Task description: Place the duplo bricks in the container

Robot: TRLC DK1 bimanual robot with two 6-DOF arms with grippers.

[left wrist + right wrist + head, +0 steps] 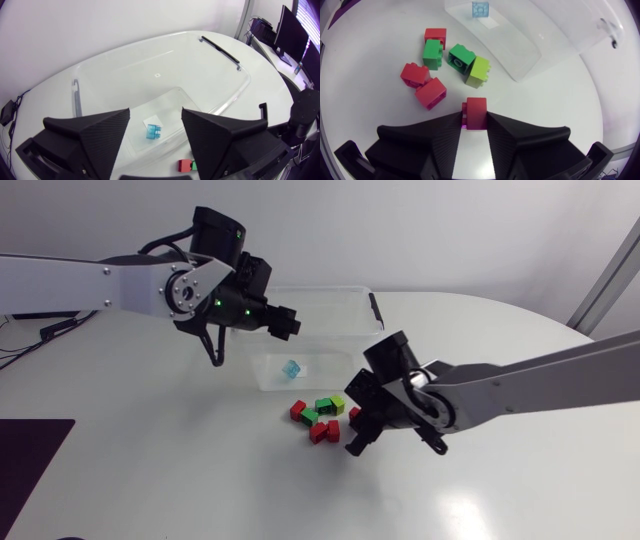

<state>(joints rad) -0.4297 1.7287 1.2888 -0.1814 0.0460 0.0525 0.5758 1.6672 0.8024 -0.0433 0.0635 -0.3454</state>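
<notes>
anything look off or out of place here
Nothing stands out: a blue brick lies in the container, the loose bricks sit on the table beside it, and the right gripper holds a red brick.

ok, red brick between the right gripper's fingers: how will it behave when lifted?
Probably rigid: the red brick is a moulded block with flat sides, so the right gripper should not deform it. Likely light for its size. Only its near end sits between the fingers, and it looks smooth, so it might pivot or slip.
</notes>
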